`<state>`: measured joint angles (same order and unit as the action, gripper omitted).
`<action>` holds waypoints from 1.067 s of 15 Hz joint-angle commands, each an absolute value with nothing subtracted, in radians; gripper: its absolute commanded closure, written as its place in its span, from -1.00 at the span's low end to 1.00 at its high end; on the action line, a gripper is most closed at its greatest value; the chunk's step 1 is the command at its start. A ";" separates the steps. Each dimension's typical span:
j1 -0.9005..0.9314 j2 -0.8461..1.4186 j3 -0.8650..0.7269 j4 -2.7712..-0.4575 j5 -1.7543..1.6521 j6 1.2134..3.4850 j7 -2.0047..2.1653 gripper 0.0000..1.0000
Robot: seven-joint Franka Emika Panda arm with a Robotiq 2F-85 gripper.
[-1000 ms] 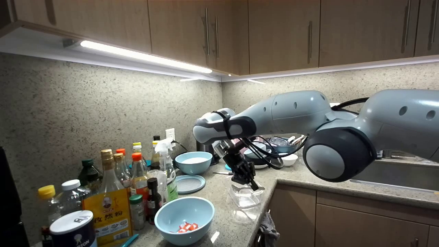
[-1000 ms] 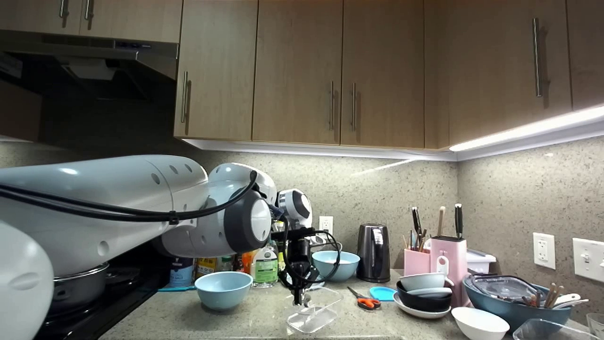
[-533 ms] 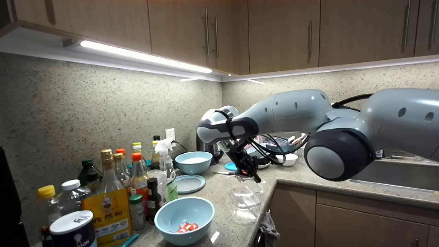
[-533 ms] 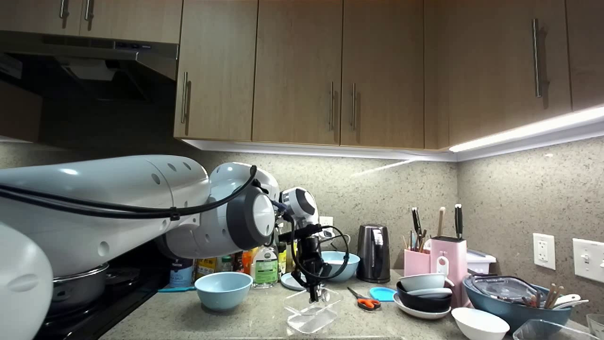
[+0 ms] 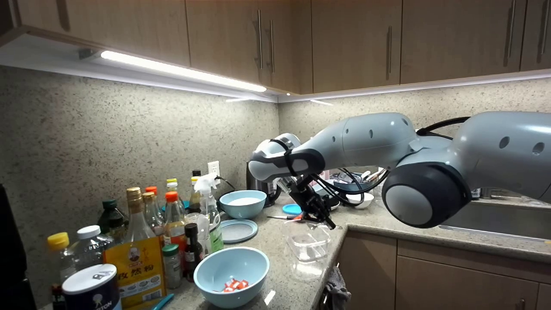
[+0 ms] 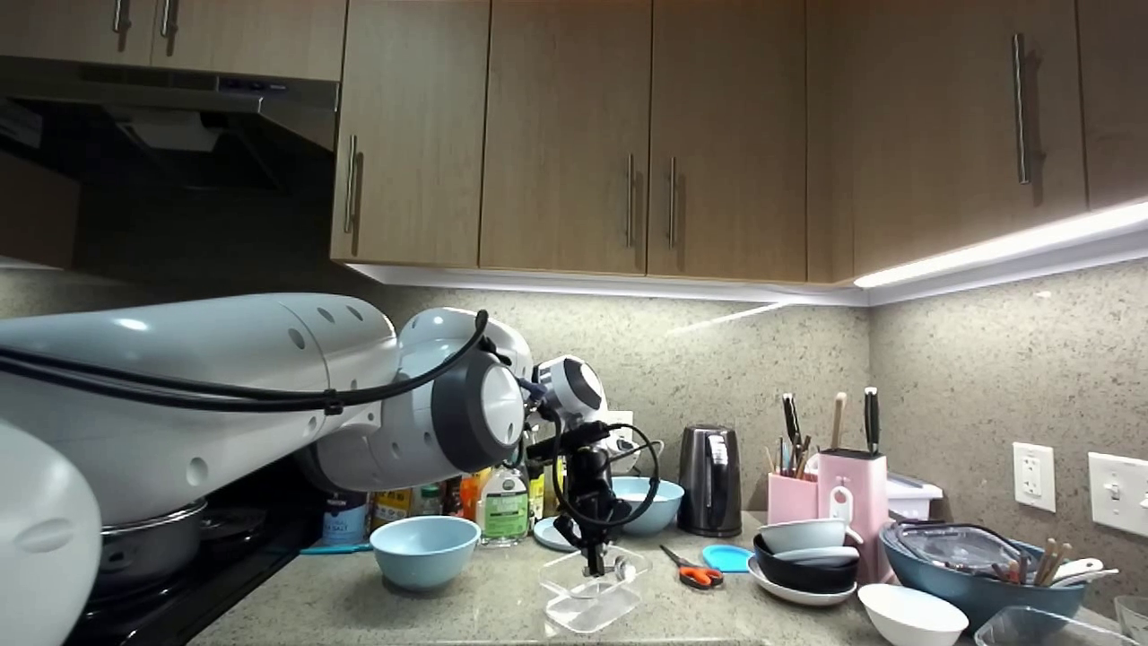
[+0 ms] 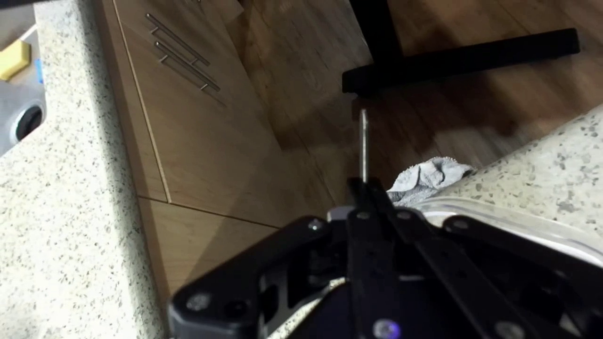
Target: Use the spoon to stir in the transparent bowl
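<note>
Speckled stone counter [image 6: 296, 610] lies under wooden cabinets [image 6: 565, 135]; above the counter, the gripper [image 7: 364, 187] pinches a thin metal spoon [image 7: 364, 146], which projects from between its fingertips [image 7: 354, 190] in the wrist view; the squarish transparent bowl [image 5: 309, 247] stands on the counter near the front edge, close to the gripper; contact between spoon and bowl cannot be told; farther off are a light-blue bowl [image 5: 214, 275] holding red-and-white pieces [image 5: 236, 284], orange-handled scissors [image 6: 700, 575] and a dark kettle [image 6: 708, 489].

the black gripper [image 6: 595, 567] close to a clear container [image 6: 592, 610], orange-handled scissors [image 6: 696, 573] nearby
</note>
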<state>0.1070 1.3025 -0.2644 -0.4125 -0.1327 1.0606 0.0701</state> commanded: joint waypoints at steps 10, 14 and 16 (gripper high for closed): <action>0.213 1.307 -0.260 -0.414 -0.130 1.014 0.083 0.99; 0.211 1.309 -0.261 -0.414 -0.127 1.064 0.076 0.99; 0.201 1.306 -0.264 -0.418 -0.127 1.097 0.085 0.99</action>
<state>0.2156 1.3124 -0.2627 -0.4107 -0.1325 1.0595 0.0705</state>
